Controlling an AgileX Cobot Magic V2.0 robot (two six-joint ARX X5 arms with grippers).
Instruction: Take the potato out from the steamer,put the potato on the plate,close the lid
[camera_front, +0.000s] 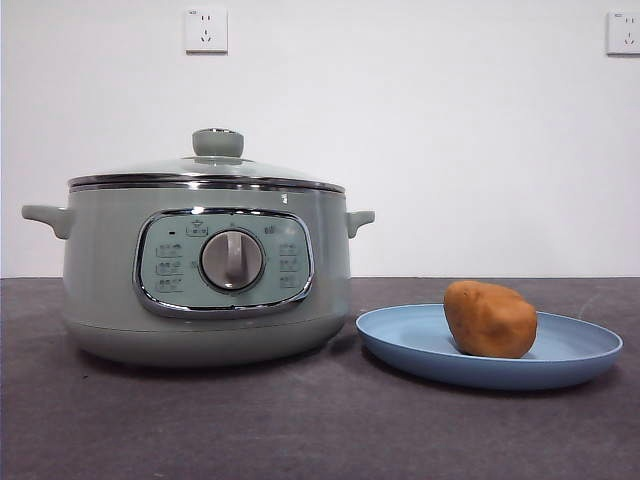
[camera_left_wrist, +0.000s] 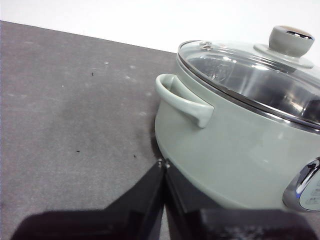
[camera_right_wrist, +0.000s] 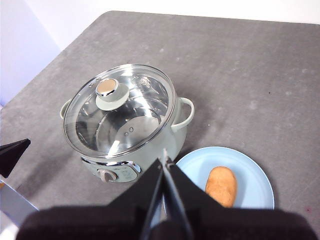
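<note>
Both my end effectors, left (camera_left_wrist: 162, 165) and right (camera_right_wrist: 164, 162), are closed and empty. The glass lid (camera_front: 206, 170) looks fragile; its knob (camera_front: 217, 142) gives the hold.

steamer (camera_left_wrist: 240, 150) (control panel) cut off
</note>
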